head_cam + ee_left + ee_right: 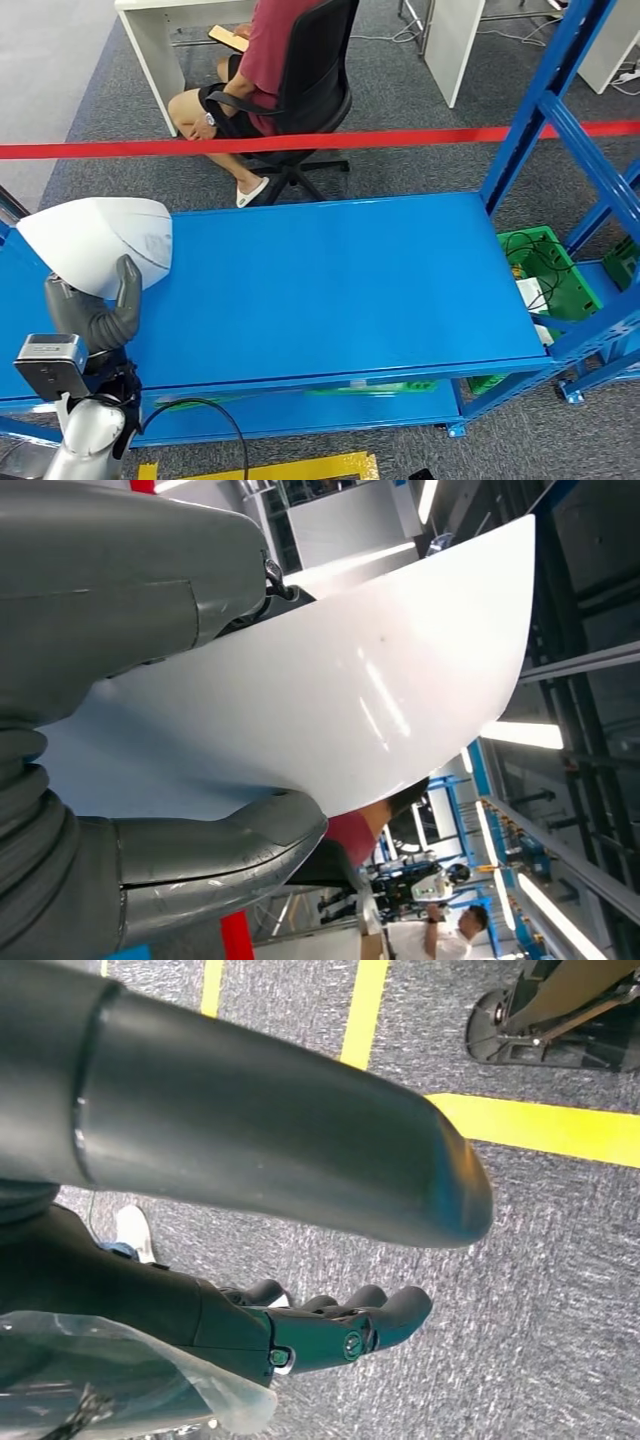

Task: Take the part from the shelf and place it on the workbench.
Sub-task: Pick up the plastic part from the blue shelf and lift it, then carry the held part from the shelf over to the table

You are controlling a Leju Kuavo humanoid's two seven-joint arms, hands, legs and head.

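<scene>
The part [98,245] is a white, smooth, curved shell with a pointed end. My left hand [94,312] grips it from below at the left end of the blue shelf surface [332,290], its thumb up against the shell's near face. In the left wrist view the part [340,700] sits between the thick grey thumb and the fingers of my left hand [98,620]. My right hand [249,1160] hangs above grey carpet, its dark fingers [355,1330] stretched out with nothing in them.
Blue uprights [528,110] rise at the shelf's right end, with a green crate [562,275] of cables below them. Behind a red tape [340,140], a person [249,70] sits on a black office chair at a white desk. Yellow floor lines [543,1125] cross the carpet.
</scene>
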